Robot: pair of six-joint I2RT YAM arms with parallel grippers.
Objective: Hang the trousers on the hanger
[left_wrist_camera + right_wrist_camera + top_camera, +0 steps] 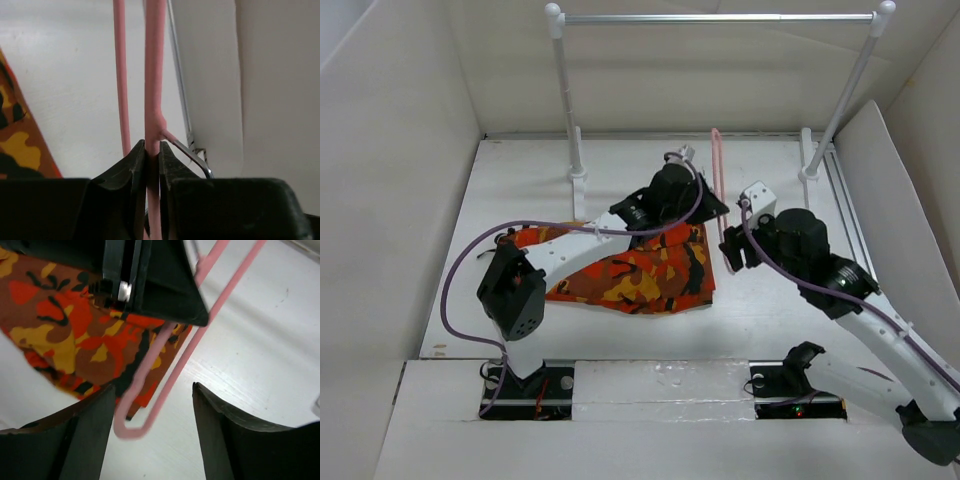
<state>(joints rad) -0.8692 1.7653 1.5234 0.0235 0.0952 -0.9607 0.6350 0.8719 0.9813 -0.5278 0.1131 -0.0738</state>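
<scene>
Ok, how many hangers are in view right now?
1. The pink hanger is just right of the trousers, clamped in the jaws of the left gripper; none on the rail. Another could be hidden under the trousers.

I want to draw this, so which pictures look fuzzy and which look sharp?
Top external view: even, soft light, and the trousers look sharp. Left wrist view: the dark fingers up close are fuzzy, the hanger clearer. Right wrist view: slightly soft all over.

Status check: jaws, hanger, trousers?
Left jaws shut on the hanger. Right jaws open, astride its corner, not touching. Trousers lying flat, not yet hung. Left arm reaches over them.
</scene>
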